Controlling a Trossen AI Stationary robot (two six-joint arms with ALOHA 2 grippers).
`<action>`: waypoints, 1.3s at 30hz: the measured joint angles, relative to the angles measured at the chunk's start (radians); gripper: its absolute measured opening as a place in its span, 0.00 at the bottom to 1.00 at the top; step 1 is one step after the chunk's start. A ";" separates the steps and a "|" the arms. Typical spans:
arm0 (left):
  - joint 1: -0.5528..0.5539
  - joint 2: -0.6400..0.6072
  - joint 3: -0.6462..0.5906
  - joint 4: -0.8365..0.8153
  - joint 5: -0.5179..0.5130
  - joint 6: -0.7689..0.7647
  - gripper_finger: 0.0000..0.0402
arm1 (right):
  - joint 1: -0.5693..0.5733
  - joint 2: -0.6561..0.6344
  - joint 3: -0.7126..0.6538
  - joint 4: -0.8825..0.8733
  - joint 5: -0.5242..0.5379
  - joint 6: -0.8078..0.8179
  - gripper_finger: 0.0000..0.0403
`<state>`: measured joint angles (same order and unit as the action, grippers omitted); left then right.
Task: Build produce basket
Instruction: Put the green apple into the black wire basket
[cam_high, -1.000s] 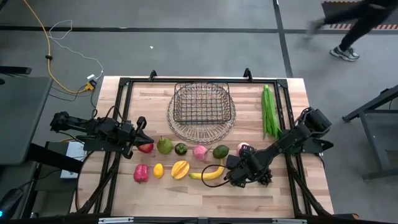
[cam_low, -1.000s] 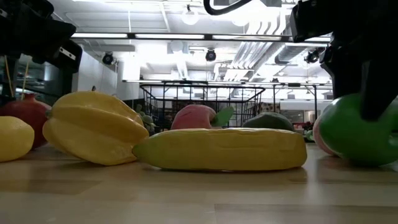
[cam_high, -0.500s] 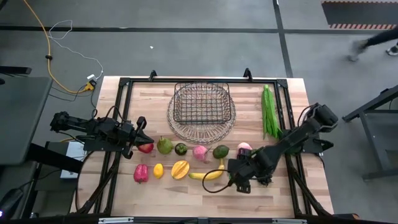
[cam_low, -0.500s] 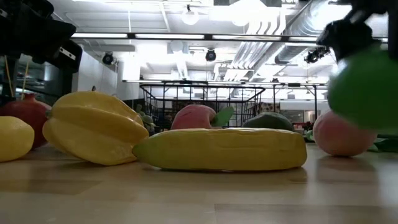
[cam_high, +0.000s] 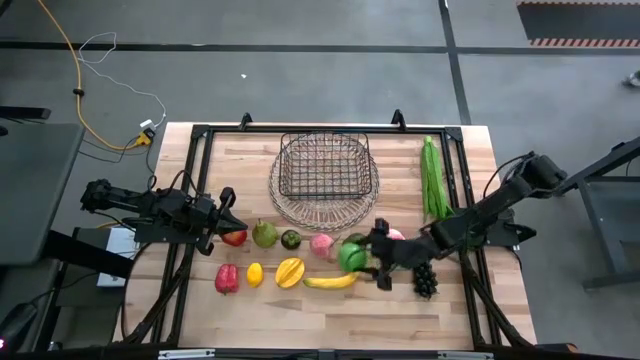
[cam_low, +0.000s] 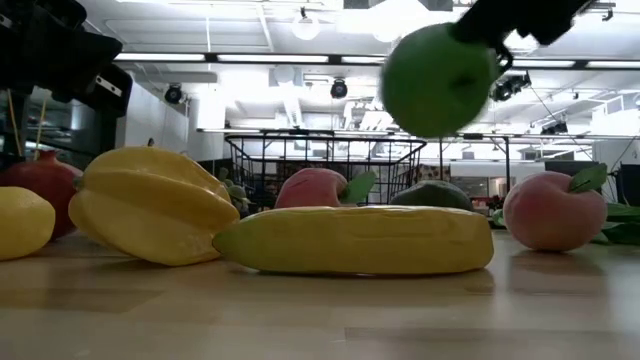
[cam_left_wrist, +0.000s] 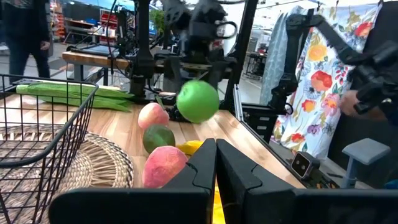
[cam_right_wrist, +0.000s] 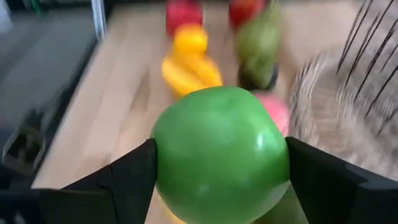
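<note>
Right gripper (cam_high: 362, 257) is carrying a green apple (cam_high: 351, 256), its fingers (cam_right_wrist: 134, 174) pinching the fruit from either side; in the low view the apple (cam_low: 438, 66) is hanging clear above the worktop (cam_high: 330, 318). Directly under the fingers are lying the banana (cam_high: 331, 282) and an avocado (cam_left_wrist: 158, 137) (partly hidden from above). Just behind the fingers, toward the arm's wrist, a pink peach (cam_low: 554, 210) and the dark grapes (cam_high: 426, 280) are sitting on the wood. The basket (cam_high: 324, 178) is standing beyond the fingers, across the fruit row, with the long green husk (cam_high: 432, 178) lying beside it.

Left gripper (cam_high: 227, 211) is waiting with its fingers (cam_left_wrist: 198, 169) pressing together, a red fruit (cam_high: 234, 237) just beside their tips, and the starfruit (cam_high: 290, 271) and lemon (cam_high: 255, 273) farther off.
</note>
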<state>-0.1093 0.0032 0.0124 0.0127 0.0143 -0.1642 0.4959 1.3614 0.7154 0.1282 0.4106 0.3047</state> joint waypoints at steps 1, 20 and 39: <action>0.000 0.000 0.000 0.000 0.000 0.000 0.00 | -0.014 -0.017 -0.054 0.120 0.006 -0.040 0.75; 0.000 0.000 0.000 0.000 0.000 0.000 0.00 | -0.283 -0.056 -0.310 0.847 -0.117 -0.366 0.75; 0.000 0.000 0.000 0.000 0.000 0.000 0.00 | -0.313 -0.055 -0.309 0.811 -0.139 -0.366 0.75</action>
<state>-0.1093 0.0032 0.0124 0.0124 0.0143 -0.1646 0.1827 1.3064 0.4065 0.9393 0.2718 -0.0610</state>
